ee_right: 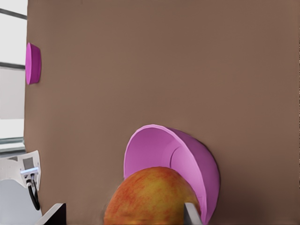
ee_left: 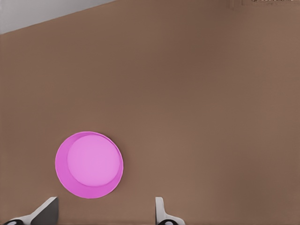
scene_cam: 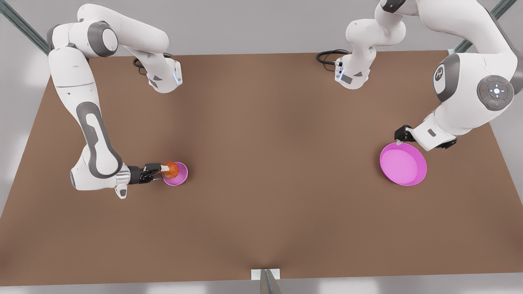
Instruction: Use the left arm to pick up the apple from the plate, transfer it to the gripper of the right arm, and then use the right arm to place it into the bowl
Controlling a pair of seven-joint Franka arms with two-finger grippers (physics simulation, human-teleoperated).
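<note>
The red-orange apple (scene_cam: 171,168) is held just over the near rim of the small lilac-pink bowl (scene_cam: 180,176) at the front view's left. My right gripper (scene_cam: 164,169), on the arm with the silver collar, is shut on it and reaches in level from the side. The right wrist view has the apple (ee_right: 150,199) between the fingers (ee_right: 190,213), the bowl (ee_right: 192,161) just beyond, and the plate (ee_right: 33,63) far off. The magenta plate (scene_cam: 403,164) lies empty at the front view's right. My left gripper (scene_cam: 400,139) hovers open above its far edge; below it, the plate (ee_left: 89,164) is bare.
The brown table (scene_cam: 278,143) carries both arm bases with black cables (scene_cam: 327,57) at its far edge. A small white bracket (scene_cam: 265,274) sits at the near edge. Open tabletop stretches between bowl and plate.
</note>
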